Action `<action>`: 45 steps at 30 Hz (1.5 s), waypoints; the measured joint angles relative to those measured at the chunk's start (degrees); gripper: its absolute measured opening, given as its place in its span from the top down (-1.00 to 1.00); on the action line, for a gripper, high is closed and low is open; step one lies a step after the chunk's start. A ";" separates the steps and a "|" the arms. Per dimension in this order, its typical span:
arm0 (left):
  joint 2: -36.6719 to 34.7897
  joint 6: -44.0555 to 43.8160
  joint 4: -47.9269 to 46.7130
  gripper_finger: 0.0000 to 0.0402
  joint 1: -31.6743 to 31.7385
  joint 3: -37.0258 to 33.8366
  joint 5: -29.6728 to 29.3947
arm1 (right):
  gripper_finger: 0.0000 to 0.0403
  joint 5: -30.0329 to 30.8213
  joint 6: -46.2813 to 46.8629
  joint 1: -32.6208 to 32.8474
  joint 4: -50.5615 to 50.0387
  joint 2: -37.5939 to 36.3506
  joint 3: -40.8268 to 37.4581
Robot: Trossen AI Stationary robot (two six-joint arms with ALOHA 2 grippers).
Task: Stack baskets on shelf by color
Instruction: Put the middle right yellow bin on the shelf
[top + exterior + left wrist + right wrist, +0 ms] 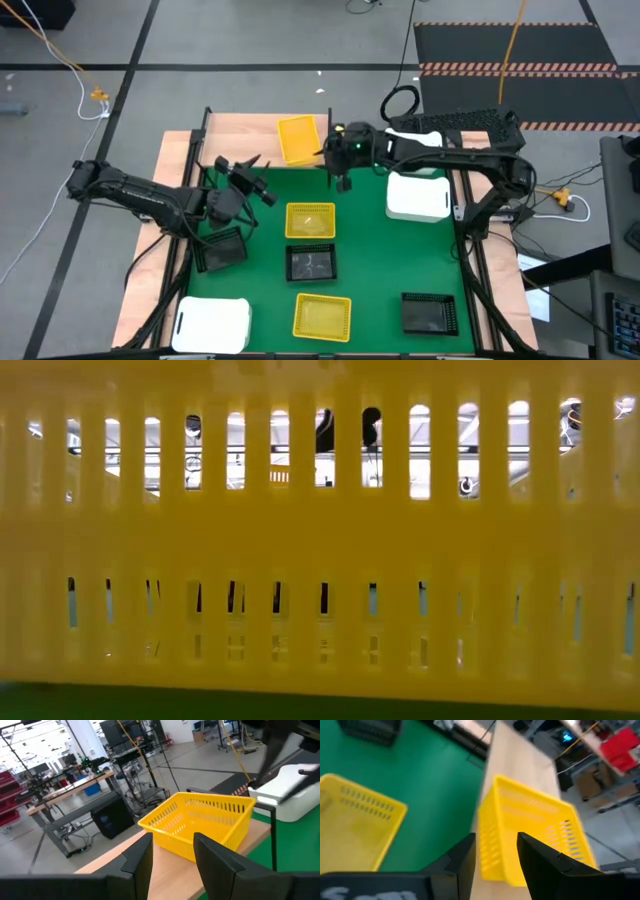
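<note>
Overhead, a yellow basket (298, 139) sits on the shelf (240, 135) at the table's far edge, its long axis running front to back. Just beside it hovers the right gripper (342, 181), fingers parted and empty. Over the mat's left side, the left gripper (252, 178) is likewise open. At table height, another yellow basket's slatted wall (320, 530) blocks nearly everything.

Open green mat (365, 240) between white basket (417, 197), centre baskets (311, 241)

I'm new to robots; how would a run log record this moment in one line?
right gripper open, beside yellow basket on shelf | left gripper open, above mat | other baskets unstacked
</note>
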 joint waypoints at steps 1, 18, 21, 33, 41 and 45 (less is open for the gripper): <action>0.00 -0.29 -0.30 0.28 -0.18 0.00 0.02 | 0.28 -0.16 -0.25 0.00 0.57 0.00 0.00; 0.02 -1.73 -0.25 0.28 -0.82 0.02 0.07 | 0.26 -11.91 5.30 -2.63 -3.40 5.45 9.86; 0.02 -1.76 -0.33 0.28 -0.82 0.02 0.07 | 0.26 -11.99 6.04 -3.29 -5.12 6.03 9.81; 0.04 -2.99 -1.76 0.28 -1.23 0.02 0.44 | 0.27 -11.58 9.22 -5.27 -6.81 7.94 9.81; 0.04 -3.20 -1.76 0.28 -1.23 0.02 0.44 | 0.45 -10.33 8.73 -5.52 -9.67 8.13 9.81; 0.04 -3.22 -1.74 0.28 -1.23 0.02 0.44 | 0.53 -10.26 8.62 -5.69 -11.07 8.87 9.78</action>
